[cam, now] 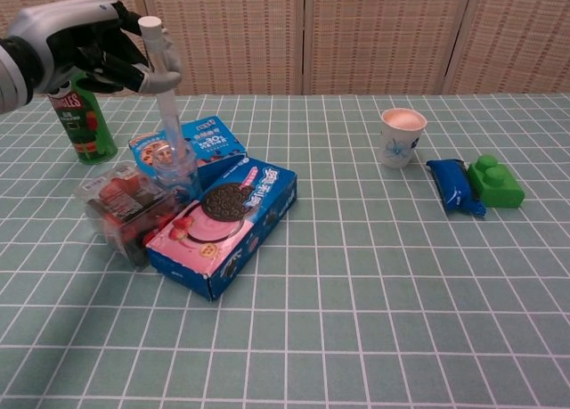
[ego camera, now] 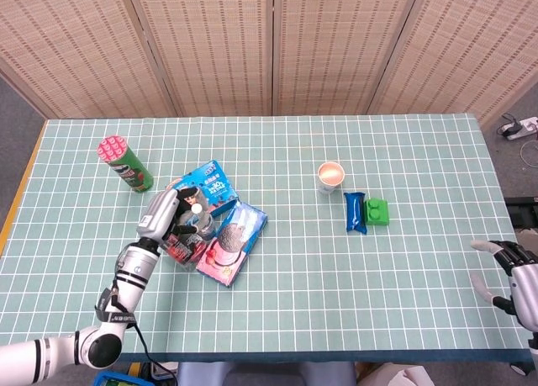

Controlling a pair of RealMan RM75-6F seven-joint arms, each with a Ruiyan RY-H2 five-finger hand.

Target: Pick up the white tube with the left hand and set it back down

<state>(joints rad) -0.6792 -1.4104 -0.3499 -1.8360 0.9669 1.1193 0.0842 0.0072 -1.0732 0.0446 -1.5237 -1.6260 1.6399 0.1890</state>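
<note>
Head view: left robot hand point(ego camera: 161, 214) sits over the clutter at the table's point(ego camera: 336, 285) left-centre, fingers wrapped round the top of the white tube point(ego camera: 196, 211). Only the tube's cap end shows from above, between the blue cookie box point(ego camera: 204, 184) and the pink/blue cookie box point(ego camera: 229, 241). Green chip can point(ego camera: 126, 164) stands well apart, up-left. Right robot hand point(ego camera: 513, 277) hangs at the table's far right edge, fingers spread, holding nothing.

Chest view: left robot hand point(cam: 85, 42) is high at top left, clamped on the white tube point(cam: 158, 66) near its cap. Tube is upright w/ a slight tilt; its lower end overlaps a clear bottle point(cam: 175, 164), so can't tell if it's clear of the pile or touching. Clear pack of red sweets point(cam: 125, 206) lies just beside, in front. Cup point(cam: 401, 135), blue packet point(cam: 455, 184), green block point(cam: 494, 181) are well apart to the right.

Handling, judged: tube looks thin, light, stiff, prob. smooth plastic, so slippery. Grip near the top lets the bottom swing; a hold nearer mid-length would steady it. Narrow base means it'll tip easily when set down among the boxes, so go slow.
</note>
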